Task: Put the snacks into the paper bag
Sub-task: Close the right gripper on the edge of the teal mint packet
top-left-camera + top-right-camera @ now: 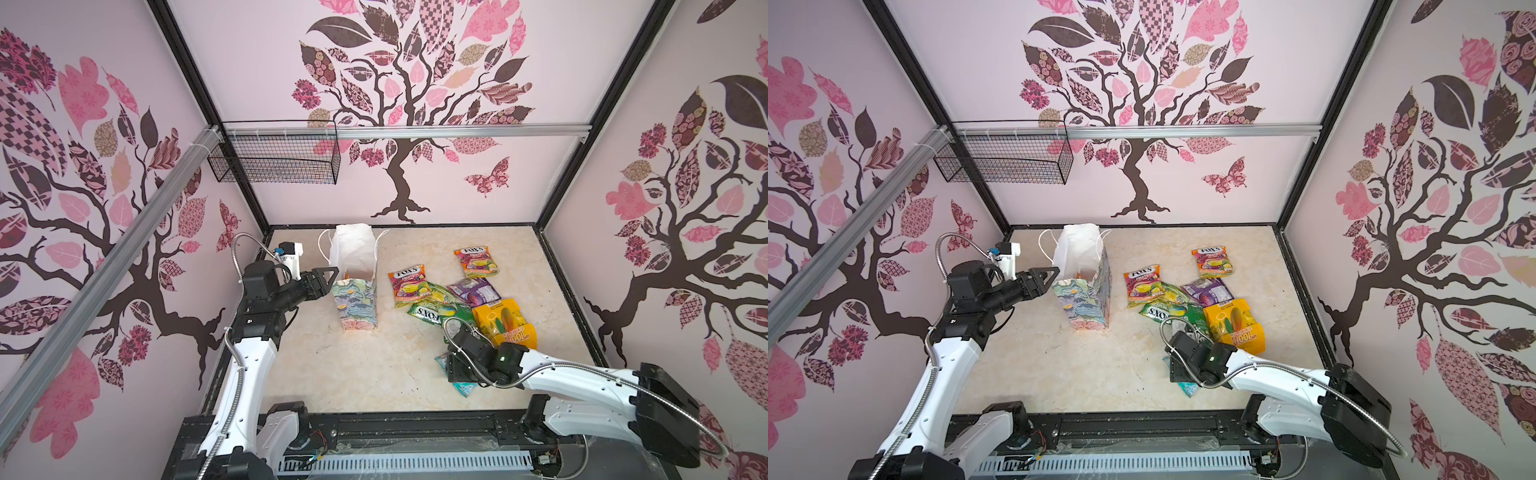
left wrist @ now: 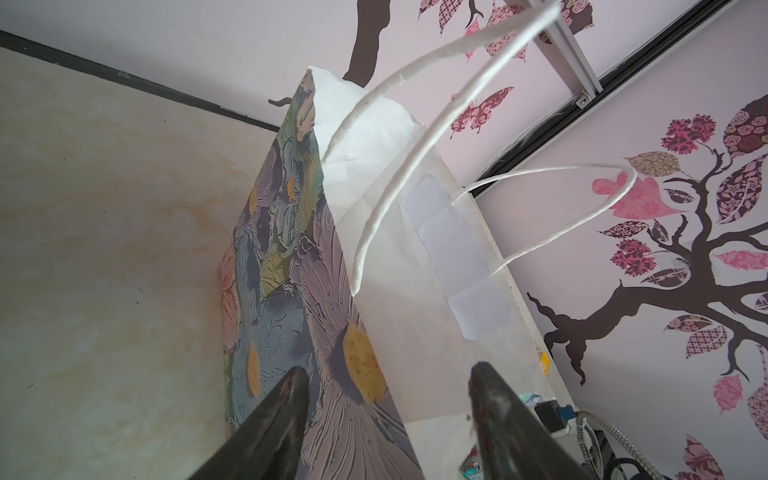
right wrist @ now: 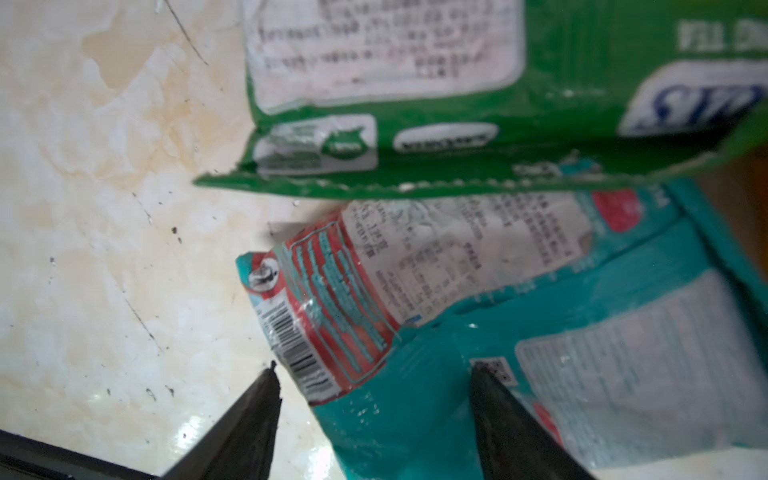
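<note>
The right gripper (image 3: 374, 374) is poised over a teal packet (image 3: 436, 395), lower right in both top views.
Its fingers are apart, astride the packet's corner; it should pinch that packet alone. The left gripper (image 2: 390, 370), fingers apart, straddles the rim of the bag (image 1: 355, 307), centre left.

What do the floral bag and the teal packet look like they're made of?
The paper bag looks like matte paper: creased white inside, sharp folds, printed floral outside. Its cord handles seem twisted paper, though that's uncertain. The teal packet looks like thin glossy plastic film: bright glints and fine wrinkles over its print.
</note>
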Motion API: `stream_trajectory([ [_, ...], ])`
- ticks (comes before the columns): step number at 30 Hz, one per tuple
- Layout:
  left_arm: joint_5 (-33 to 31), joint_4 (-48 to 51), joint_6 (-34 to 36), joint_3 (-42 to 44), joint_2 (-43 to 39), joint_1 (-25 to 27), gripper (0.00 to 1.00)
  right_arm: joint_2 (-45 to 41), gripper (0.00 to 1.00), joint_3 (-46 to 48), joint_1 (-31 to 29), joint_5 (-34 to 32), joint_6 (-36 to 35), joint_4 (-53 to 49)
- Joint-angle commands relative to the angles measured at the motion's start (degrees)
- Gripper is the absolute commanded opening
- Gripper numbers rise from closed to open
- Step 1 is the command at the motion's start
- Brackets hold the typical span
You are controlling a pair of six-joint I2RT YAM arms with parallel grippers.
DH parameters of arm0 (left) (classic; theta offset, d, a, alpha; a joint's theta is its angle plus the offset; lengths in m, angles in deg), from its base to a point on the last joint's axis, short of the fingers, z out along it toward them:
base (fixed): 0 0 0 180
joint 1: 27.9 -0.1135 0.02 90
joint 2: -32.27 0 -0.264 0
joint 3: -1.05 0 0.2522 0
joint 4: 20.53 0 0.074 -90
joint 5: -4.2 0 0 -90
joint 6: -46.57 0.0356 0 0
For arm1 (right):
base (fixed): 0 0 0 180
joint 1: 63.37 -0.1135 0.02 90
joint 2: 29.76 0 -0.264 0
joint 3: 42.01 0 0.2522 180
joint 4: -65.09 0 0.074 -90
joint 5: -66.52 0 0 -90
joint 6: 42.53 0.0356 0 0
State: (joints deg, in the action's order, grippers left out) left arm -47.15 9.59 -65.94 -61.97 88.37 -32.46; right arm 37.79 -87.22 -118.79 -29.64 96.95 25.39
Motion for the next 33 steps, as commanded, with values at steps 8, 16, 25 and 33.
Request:
stream_trajectory([
  [8,-0.7,-0.5,1.0,0.9,-0.9,0.2,0.65,17.3,0.71,-12.1,-0.6,12.7,-9.7,8.5],
  [16,-0.3,-0.5,0.7,0.7,-0.3,0.1,0.65,7.7,0.69,-16.1,-0.6,5.4,-8.8,1.6],
  [25,-0.2,-0.4,0.9,0.6,-1.0,0.2,0.65,-16.3,0.64,-0.3,-0.1,-0.1,3.4,-7.9],
  [33,-0.3,-0.3,0.8,0.5,-0.6,0.1,0.65,-22.8,0.61,6.4,-0.1,2.1,6.3,-7.7],
])
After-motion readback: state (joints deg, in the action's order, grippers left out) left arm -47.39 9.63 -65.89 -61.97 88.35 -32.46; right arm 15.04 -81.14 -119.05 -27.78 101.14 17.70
